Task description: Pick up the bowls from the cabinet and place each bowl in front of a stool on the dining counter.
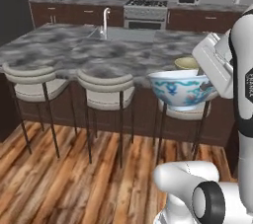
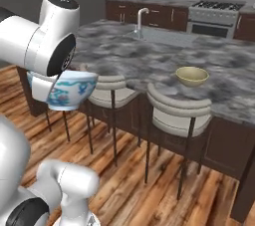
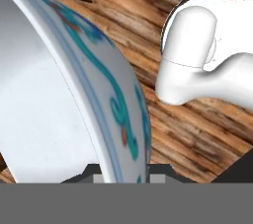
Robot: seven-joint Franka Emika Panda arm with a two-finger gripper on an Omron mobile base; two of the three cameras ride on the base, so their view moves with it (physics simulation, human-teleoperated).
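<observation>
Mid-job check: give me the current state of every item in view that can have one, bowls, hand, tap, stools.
patterned bowl: held upright in the air by its rim, over the floor short of the counter
hand: shut on the patterned bowl's rim
olive bowl: upright on the dining counter, in front of a stool
tap: no water seen running
stools: three, tucked at the counter edge, unoccupied

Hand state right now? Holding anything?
Hand: closed on the rim of the white round bowl with blue-green-red painted pattern, held above the wood floor.
</observation>
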